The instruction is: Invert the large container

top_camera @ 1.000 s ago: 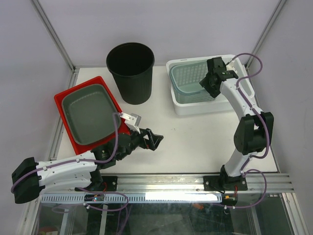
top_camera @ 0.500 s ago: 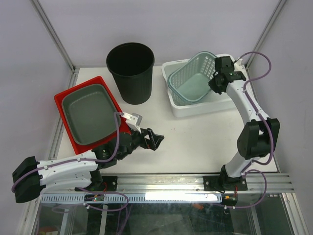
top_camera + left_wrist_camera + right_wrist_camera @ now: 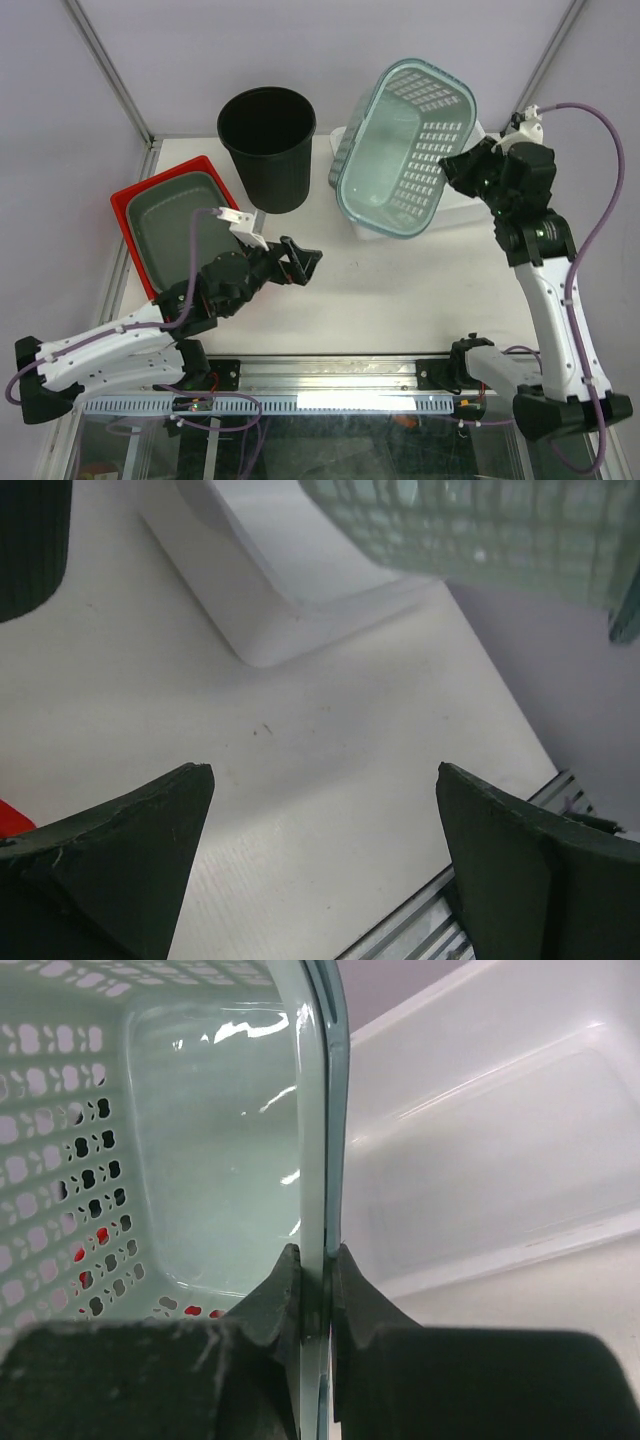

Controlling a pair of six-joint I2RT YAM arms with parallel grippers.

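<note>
— Mint basket (image 3: 405,150) is off the tabletop (image 3: 400,290), tipped on its side with the open mouth facing up toward the overhead camera. The right fingers (image 3: 275,1305) are clamped on its rim, one inside, one outside, and nothing else is supporting it.

— So I read it as partway through the flip, not over yet. What's around that grip?

— The white tub (image 3: 455,212) sits on the far side of the fingers and below them, and the basket's low edge hangs over it, near the tub's wall. Whether they're touching, I can't tell.

— And the other arm?

— The left fingers (image 3: 120,850) are spread wide, holding nothing, hovering over bare tabletop well short of the tub. No help there.

— Where does it go wrong?

— That pinch. It's a thin, glossy lip, and the whole body of the basket hangs off to one side of the fingers. Roll the wrist too quickly and I'd expect it to swivel in the grip or slide out.

— And if it drops?

— It lands skewed across the tub, or bounces toward the black bin (image 3: 267,140) beyond. The other risk is turning too low, where the edge could hook the tub wall and drag the tub along.
</note>
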